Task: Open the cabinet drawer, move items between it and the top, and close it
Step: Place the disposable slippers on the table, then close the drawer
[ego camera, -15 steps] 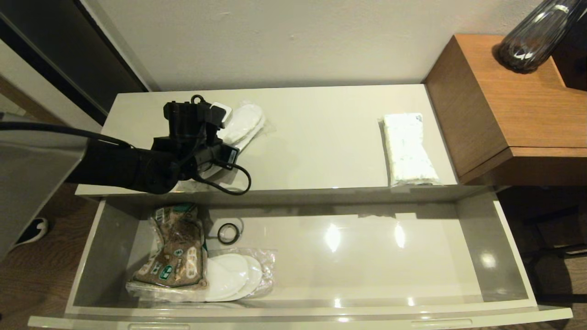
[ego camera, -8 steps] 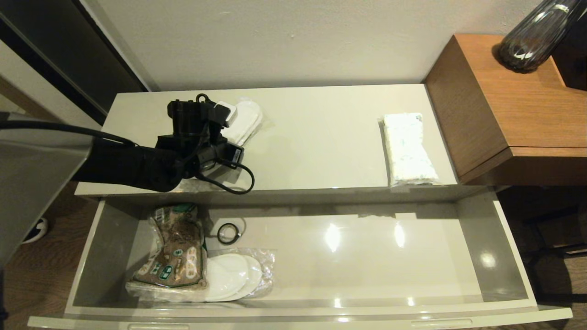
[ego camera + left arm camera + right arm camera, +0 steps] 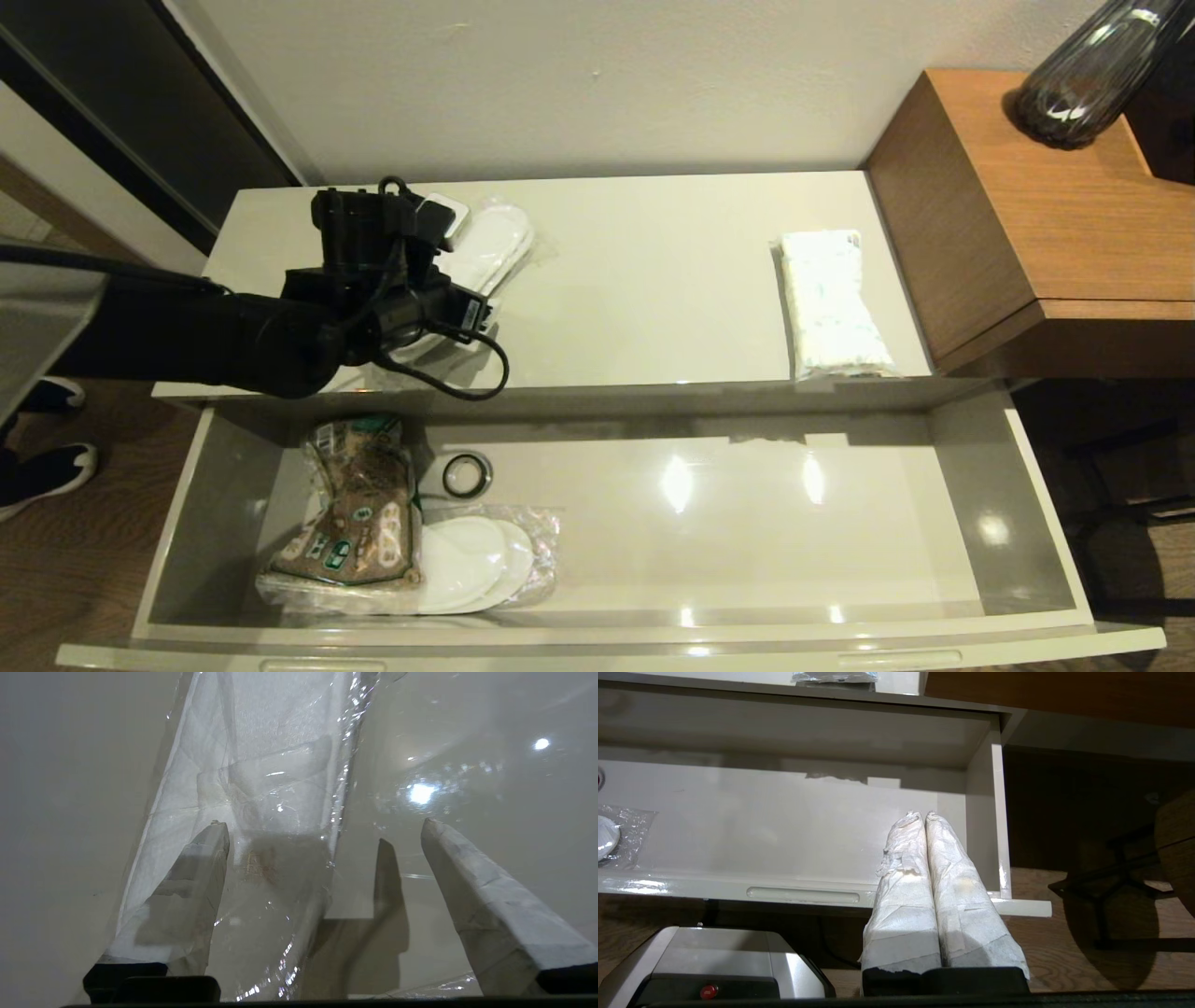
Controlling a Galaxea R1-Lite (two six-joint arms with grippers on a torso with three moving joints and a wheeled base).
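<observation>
**Left gripper poised over the slippers on the cabinet top**

The drawer (image 3: pixel 971 523) is seen pulled fully out, its long front edge nearest the robot. On the top (image 3: pixel 653 280), a wrapped pair of slippers (image 3: pixel 495 247) lies at the far left, directly beneath the left gripper (image 3: pixel 322 858) — the fingers are spread wide, one finger (image 3: pixel 205 868) resting over the slipper wrap and the other (image 3: pixel 472 896) over bare surface beside it. Nothing is held. The slippers' long axis runs diagonally, from near-left to far-right, so the pack lies off-centre between the fingers rather than squarely across them. A tissue pack (image 3: pixel 829 303) is set at the right end of the top, its long axis running near to far, its near end at the edge above the drawer. The right gripper (image 3: pixel 924 816) is pressed closed and hangs low beyond the drawer's right front corner — the nearer arm for the tissues, it is judged. Ample bare floor is offered by the drawer's middle and right; a second slipper pair (image 3: pixel 481 560), a brown packet (image 3: pixel 359 509) and a black ring (image 3: pixel 465 474) occupy its left.
</observation>
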